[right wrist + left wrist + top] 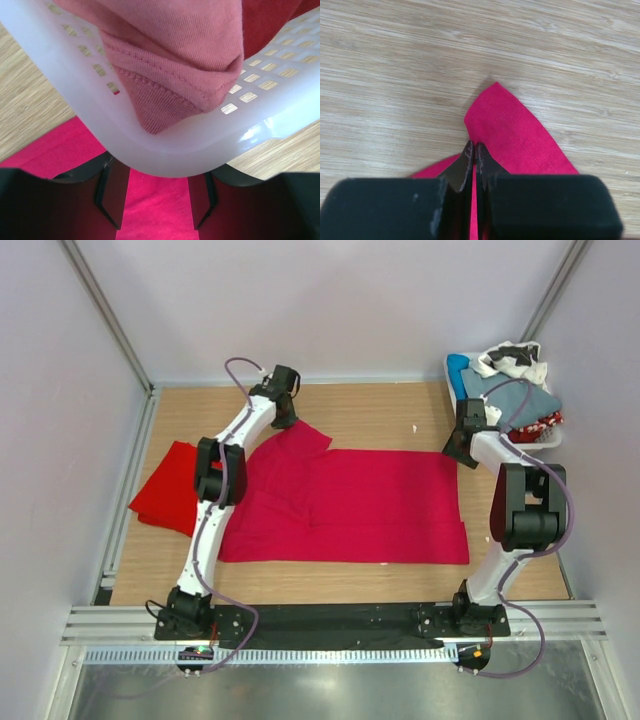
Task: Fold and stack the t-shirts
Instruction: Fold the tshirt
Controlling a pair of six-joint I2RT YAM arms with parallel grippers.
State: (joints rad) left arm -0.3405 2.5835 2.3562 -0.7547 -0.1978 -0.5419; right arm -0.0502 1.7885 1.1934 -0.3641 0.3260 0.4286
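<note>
L jaws pinch crimson tee (350, 505), lengthwise L-R.

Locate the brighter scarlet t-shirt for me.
In the top view, the scarlet t-shirt lies on the left side of the table, its right edge hidden behind the left arm, beside the spread crimson t-shirt.

Bright even light, soft shadows — wrist views blurred up close

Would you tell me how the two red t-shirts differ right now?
The crimson shirt is a deeper raspberry; the scarlet shirt is brighter. The crimson shirt lies spread across the middle; the scarlet shirt lies at the left, less of it showing. The left gripper pinches the crimson shirt, not the scarlet shirt. Both are plain.
</note>
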